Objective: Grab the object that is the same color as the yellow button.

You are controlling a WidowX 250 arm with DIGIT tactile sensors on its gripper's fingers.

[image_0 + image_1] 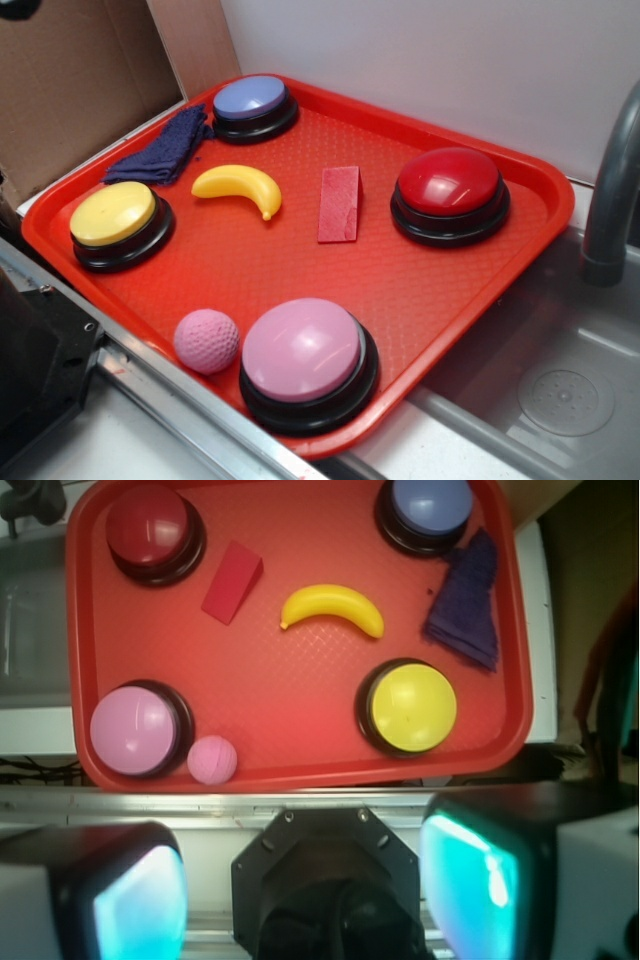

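A small glossy yellow toy banana (238, 187) (333, 609) lies on the red tray (300, 250) (290, 700), between the yellow button (114, 216) (408, 707) and a red wedge block. My gripper (305, 890) shows only in the wrist view, high above and off the tray's near edge. It is open, with teal pads (470, 880) wide apart and nothing between them. In the exterior view the gripper is out of view.
Also on the tray are a red button (449, 190) (150, 528), a blue-purple button (250, 102) (430, 505), a large pink button (303, 355) (133, 730), a pink ball (206, 340) (212, 759), a red wedge (340, 203) (232, 580) and a dark blue cloth (165, 148) (467, 600). A metal sink (560, 380) lies to the right.
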